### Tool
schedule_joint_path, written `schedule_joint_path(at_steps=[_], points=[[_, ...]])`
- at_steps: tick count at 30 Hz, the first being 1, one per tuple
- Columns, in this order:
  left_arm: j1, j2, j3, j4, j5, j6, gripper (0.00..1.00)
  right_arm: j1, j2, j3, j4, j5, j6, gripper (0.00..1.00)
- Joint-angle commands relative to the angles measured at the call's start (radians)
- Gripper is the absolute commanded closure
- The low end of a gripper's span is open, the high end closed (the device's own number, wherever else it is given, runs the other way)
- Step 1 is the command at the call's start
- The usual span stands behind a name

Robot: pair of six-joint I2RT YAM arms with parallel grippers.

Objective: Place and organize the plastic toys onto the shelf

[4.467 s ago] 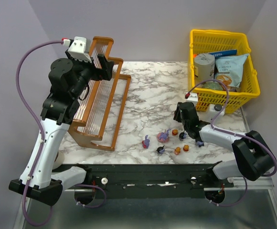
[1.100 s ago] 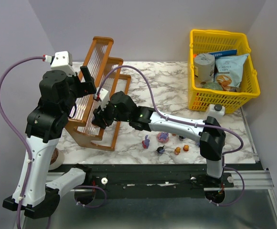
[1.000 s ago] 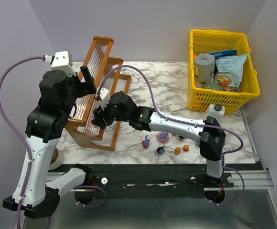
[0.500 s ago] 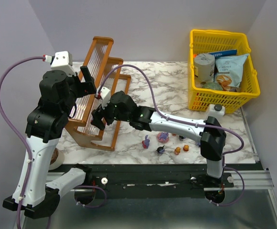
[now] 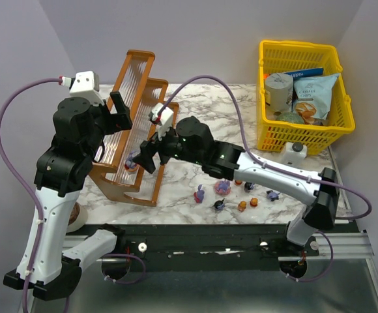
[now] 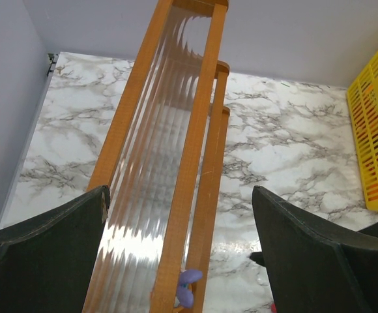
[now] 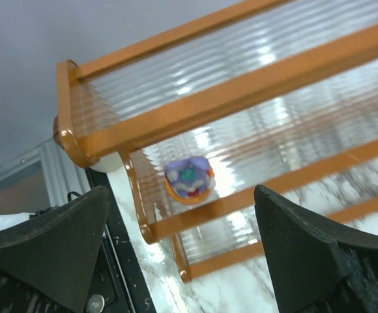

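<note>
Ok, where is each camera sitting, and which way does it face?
Top external: above and behind the bases, looking down at the marble table; left arm and right arm show.
Left wrist: over the shelf, looking down along its tiers; left pincer open at both sides.
Right wrist: close before the shelf, facing its tiers; right pincer open at both sides.
Shared: all three show the purple toy on the shelf.

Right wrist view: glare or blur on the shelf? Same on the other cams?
Right wrist: white glare patches on the shelf tiers, purple toy reads soft, fingers dark and soft. Left wrist: glare low on the ribbed tiers, fingers blurred. Top external: even light, sharp throughout.
</note>
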Motion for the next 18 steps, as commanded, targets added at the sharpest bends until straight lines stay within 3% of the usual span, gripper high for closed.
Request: schedule_joint_path(at_steps=[1,4,8,12,18], points=[[0.004,-0.017,-0.033,0.015,0.071,0.002,0.01,-0.001,-0.110,-0.121,-0.183,0.252,0.078,0.02],[0.004,-0.006,-0.043,0.015,0.128,0.015,0.01,-0.024,-0.195,-0.205,-0.286,0.343,0.191,0.04],[0.002,-0.003,-0.054,0.025,0.165,0.014,0.01,-0.041,-0.295,-0.406,-0.329,0.346,0.297,0.07],[0.004,0.005,-0.057,0.035,0.171,0.006,0.01,-0.042,-0.326,-0.498,-0.331,0.248,0.285,0.27],[0.002,0.022,-0.054,0.030,0.180,-0.011,0.01,-0.049,-0.240,-0.496,-0.438,0.255,0.386,0.40]])
